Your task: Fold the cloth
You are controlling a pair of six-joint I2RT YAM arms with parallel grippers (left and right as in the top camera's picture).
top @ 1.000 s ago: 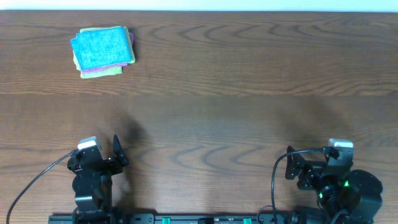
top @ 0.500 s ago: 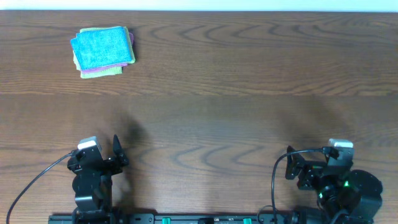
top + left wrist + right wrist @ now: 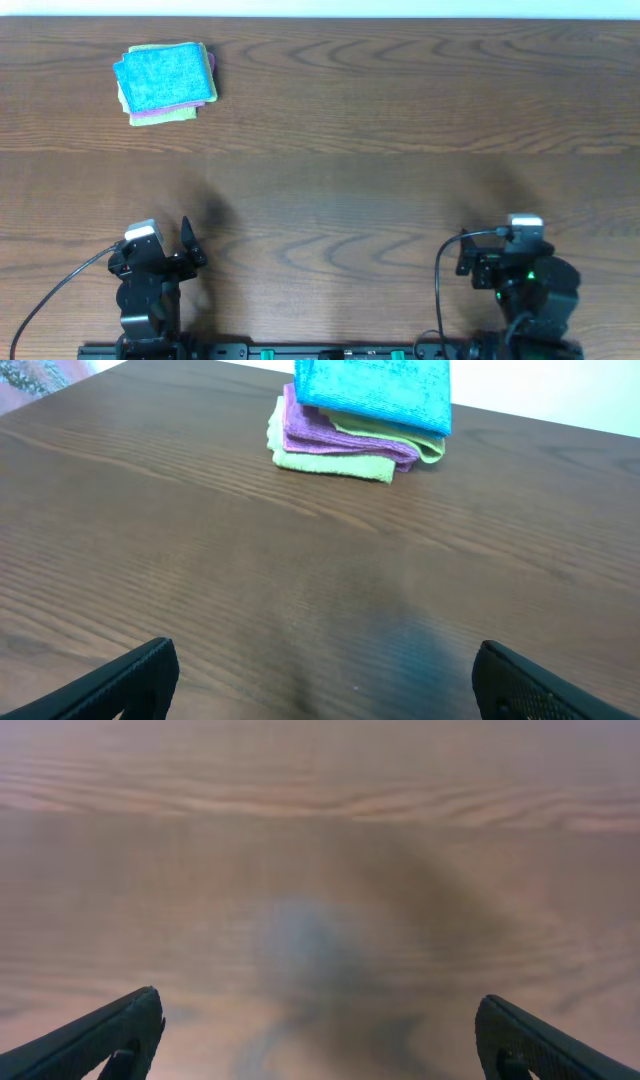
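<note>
overhead: the cloth (image 3: 165, 73) is lying at the far-left part of the table (image 3: 380, 120), near the far edge, w/ a thin strip of wood showing btwn them. it's sitting on top of a small stack, w/ the purple cloth (image 3: 320, 432) under it & the lime-green cloth (image 3: 330, 462) at the bottom. in left wrist view both lower ones are peeking out on the side nearest me. the blue one is sitting slightly turned, so the corners aren't lining up.

i'm holding my left gripper (image 3: 325, 675) at the near-left of the table, fingers spread wide & gripping nothing. it's pointing toward the stack and staying well apart from it, w/ bare wood stretching btwn my fingertips & the green edge.

i'm holding my right gripper (image 3: 318, 1020) at the near-right, fingers also spread wide w/ nothing btwn them. right wrist view is showing only wood grain & a soft shadow below. a broad run of wood is lying btwn both arms & the far edge. a black cable (image 3: 60, 290) is trailing off my left arm toward the near-left corner.
</note>
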